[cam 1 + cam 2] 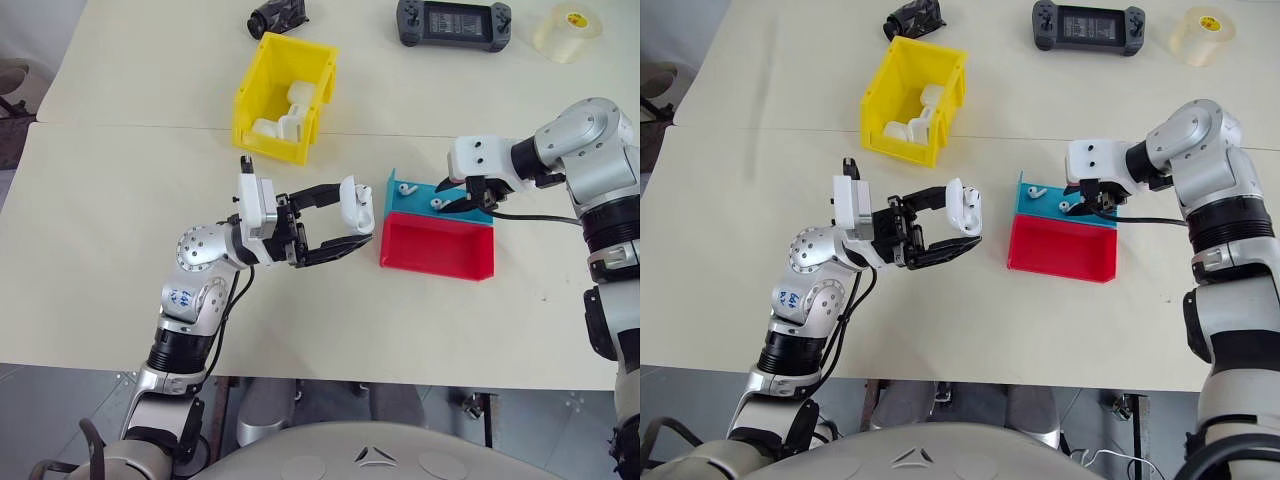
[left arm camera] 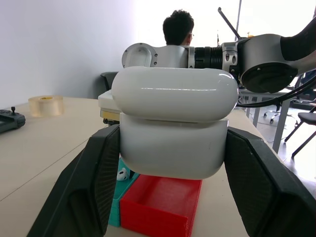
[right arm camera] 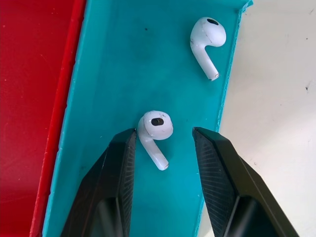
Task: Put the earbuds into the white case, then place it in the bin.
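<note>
I have the left tool clamped on the case, one black finger on each side of its lower half, holding it clear of the counter near the middle of the scene, just left of the two trays. In the left wrist view the case's lid sits a little offset above the body, so I judge it at least cracked open, though I cannot see inside it from there. One earbud is already in the case: two more lie apart on the floor of the blue tray, which sits just beyond the red tray. My right tool is down in the blue tray with its jaws apart, straddling the near earbud; the left finger looks to be touching or nearly touching the bud, the right finger stands off it, so nothing is gripped yet. The far earbud lies untouched by the tray's edge. The bin stands farther back and to the left, already holding some white parts that I cannot identify. By my reckoning the job is at its second pick: close on this bud, carry it to the case, shut the lid, then drop the case in the bin. None of those is done.
</note>
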Tool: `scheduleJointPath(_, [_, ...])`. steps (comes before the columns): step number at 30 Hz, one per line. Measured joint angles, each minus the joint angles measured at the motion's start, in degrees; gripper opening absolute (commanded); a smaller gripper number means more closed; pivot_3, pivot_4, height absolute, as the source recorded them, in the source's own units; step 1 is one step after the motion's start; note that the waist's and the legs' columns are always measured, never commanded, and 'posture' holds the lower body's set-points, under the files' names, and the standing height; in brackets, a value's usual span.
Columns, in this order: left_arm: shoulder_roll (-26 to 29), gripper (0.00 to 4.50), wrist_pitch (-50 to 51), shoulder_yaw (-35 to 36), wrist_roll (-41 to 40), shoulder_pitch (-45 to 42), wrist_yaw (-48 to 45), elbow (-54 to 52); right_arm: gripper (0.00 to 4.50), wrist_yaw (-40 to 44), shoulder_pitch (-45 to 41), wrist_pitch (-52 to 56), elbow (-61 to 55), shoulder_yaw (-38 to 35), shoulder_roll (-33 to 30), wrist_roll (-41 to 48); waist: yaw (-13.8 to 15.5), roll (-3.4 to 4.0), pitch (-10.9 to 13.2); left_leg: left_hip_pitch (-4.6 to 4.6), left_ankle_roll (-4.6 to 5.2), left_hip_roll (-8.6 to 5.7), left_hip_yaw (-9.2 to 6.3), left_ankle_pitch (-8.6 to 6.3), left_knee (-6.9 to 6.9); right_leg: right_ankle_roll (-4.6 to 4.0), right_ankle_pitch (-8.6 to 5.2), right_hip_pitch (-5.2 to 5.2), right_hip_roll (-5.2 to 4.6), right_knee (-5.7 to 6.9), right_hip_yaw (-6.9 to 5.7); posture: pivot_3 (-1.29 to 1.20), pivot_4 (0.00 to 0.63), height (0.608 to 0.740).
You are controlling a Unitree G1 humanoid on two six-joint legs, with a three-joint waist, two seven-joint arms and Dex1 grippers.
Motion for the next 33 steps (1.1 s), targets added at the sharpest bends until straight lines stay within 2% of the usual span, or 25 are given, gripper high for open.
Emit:
scheduleJointPath(9, [0.0, 2.78, 0.0, 0.0, 0.0, 0.0, 0.0, -0.5, 1.86, 0.1, 0.0, -0.4, -0.2, 0.0, 0.5, 0.0, -0.2, 0.00, 0.0, 0.01, 0.00, 0.01, 0.00, 0.00, 0.00, 0.00, 0.00, 0.00, 0.00, 0.00, 0.01, 0.00, 0.150, 0.740])
scheduleJointPath(11, [0.0, 2.78, 0.0, 0.0, 0.0, 0.0, 0.0, -0.7, 1.51, 0.2, 0.0, -0.4, -0.2, 0.0, 0.5, 0.0, -0.2, 0.00, 0.0, 0.01, 0.00, 0.01, 0.00, 0.00, 0.00, 0.00, 0.00, 0.00, 0.00, 0.00, 0.01, 0.00, 0.150, 0.740])
scheduleJointPath(13, [0.0, 2.78, 0.0, 0.0, 0.0, 0.0, 0.0, -0.7, 0.96, 0.4, 0.1, -0.6, -0.2, 0.0, 0.6, 0.0, -0.2, 0.00, 0.0, 0.01, 0.00, 0.00, 0.00, 0.00, 0.00, 0.00, 0.00, 0.00, 0.00, 0.01, 0.00, 0.00, 0.150, 0.740])
scheduleJointPath(30, [0.2, 2.78, 0.0, 0.0, 0.0, 0.0, 0.0, -0.8, 0.96, -0.1, 2.1, -0.3, -2.6, -1.4, 0.4, 0.1, -0.3, 0.00, 0.0, 0.02, 0.00, 0.01, -0.01, 0.00, 0.01, 0.00, 0.00, 0.02, -0.01, 0.02, 0.01, 0.00, 0.150, 0.740])
scheduleJointPath(33, [0.2, 2.78, 0.0, 0.0, 0.0, 0.0, -0.1, -0.8, 0.57, -0.1, 2.5, -0.2, -3.2, -1.6, 0.3, 0.2, -0.3, 0.00, 0.0, 0.03, 0.00, 0.01, -0.01, 0.00, 0.01, 0.00, 0.00, 0.03, -0.01, 0.02, 0.01, 0.00, 0.150, 0.740])
